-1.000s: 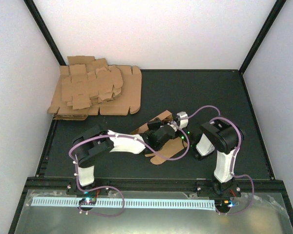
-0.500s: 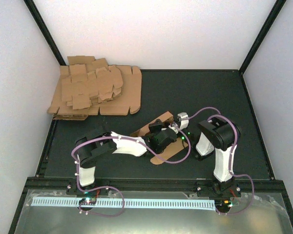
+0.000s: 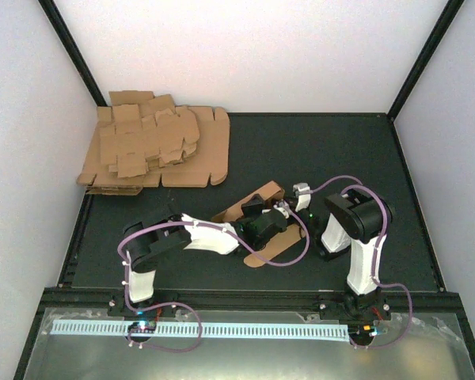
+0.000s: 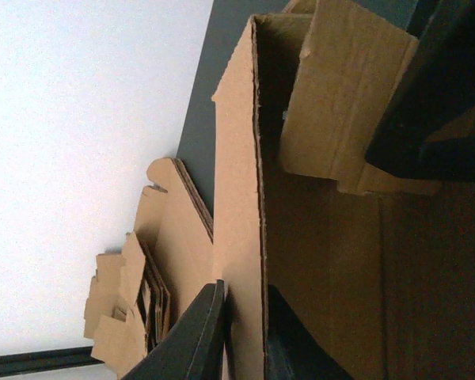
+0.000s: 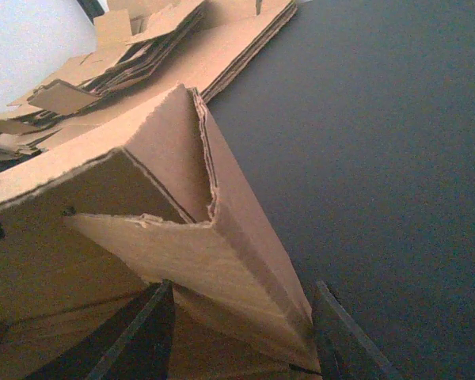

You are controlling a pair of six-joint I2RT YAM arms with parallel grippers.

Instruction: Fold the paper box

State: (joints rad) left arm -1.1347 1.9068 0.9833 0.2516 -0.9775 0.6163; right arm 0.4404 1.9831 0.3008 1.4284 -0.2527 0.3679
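Note:
The paper box (image 3: pixel 261 195) is a half-folded brown carton in the middle of the black table, with one rounded flap (image 3: pixel 275 247) lying flat toward me. My left gripper (image 3: pixel 252 207) reaches in from the left. In the left wrist view this gripper (image 4: pixel 244 294) is slightly open around an upright side wall of the box (image 4: pixel 237 158), one finger on each face. My right gripper (image 3: pixel 285 207) comes from the right. In the right wrist view it (image 5: pixel 241 294) straddles the folded corner of the box (image 5: pixel 182 142), and the cardboard fills the gap between its fingers (image 5: pixel 154 321).
A thick, untidy pile of brown cardboard sheets (image 3: pixel 154 150) lies at the back left corner of the table, also seen behind the box as the pile (image 5: pixel 142 55). Pale walls enclose the table on three sides. Purple cables loop off both arms.
The box and both grippers have shifted slightly to the right. The right wrist has drawn back to the right, and the box's far wall stands a little higher.

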